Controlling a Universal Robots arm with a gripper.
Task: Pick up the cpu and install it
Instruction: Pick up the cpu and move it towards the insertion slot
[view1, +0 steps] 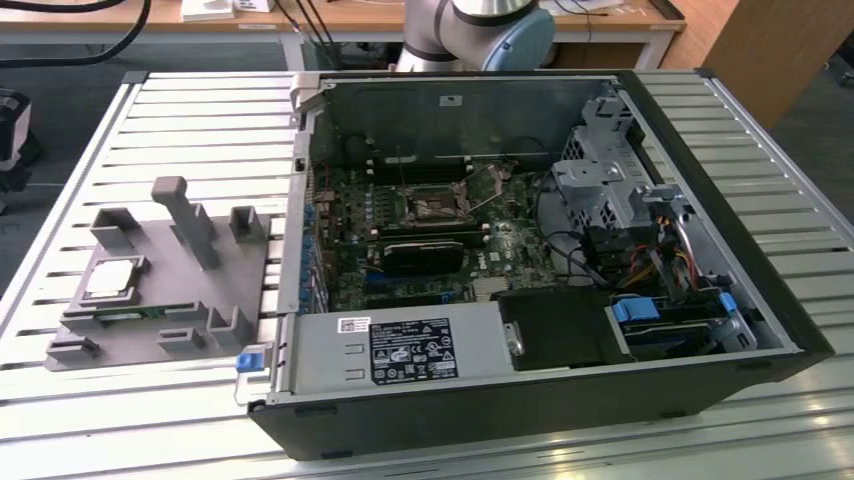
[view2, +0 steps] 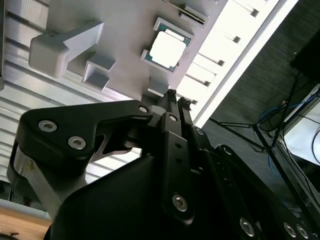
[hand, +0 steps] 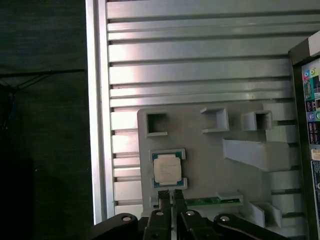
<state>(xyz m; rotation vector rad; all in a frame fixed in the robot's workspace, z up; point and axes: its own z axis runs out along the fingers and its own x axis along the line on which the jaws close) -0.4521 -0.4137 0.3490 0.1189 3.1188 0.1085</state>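
Observation:
The cpu (view1: 111, 277) is a small square chip with a shiny silver top. It lies flat in its seat on the grey holder (view1: 154, 345), on the exterior view's left. Both wrist views look down on the cpu (view2: 167, 48) (hand: 166, 169). My gripper (hand: 170, 196) hangs above the holder, a short way off the chip's edge and not touching it. Its two thin black fingers (view2: 171, 96) are pressed together, so it is shut with nothing in it. Inside the open computer case (view1: 747, 290), the motherboard socket (view1: 438, 207) sits near the middle of the board.
A green memory stick (hand: 205, 201) lies in a slot of the holder beside the chip. Grey posts (view1: 187, 220) rise from the holder. The slatted metal table (view1: 187, 110) runs around it, with its edge (hand: 97, 125) close to the chip. My arm's base (view1: 481, 30) stands behind the case.

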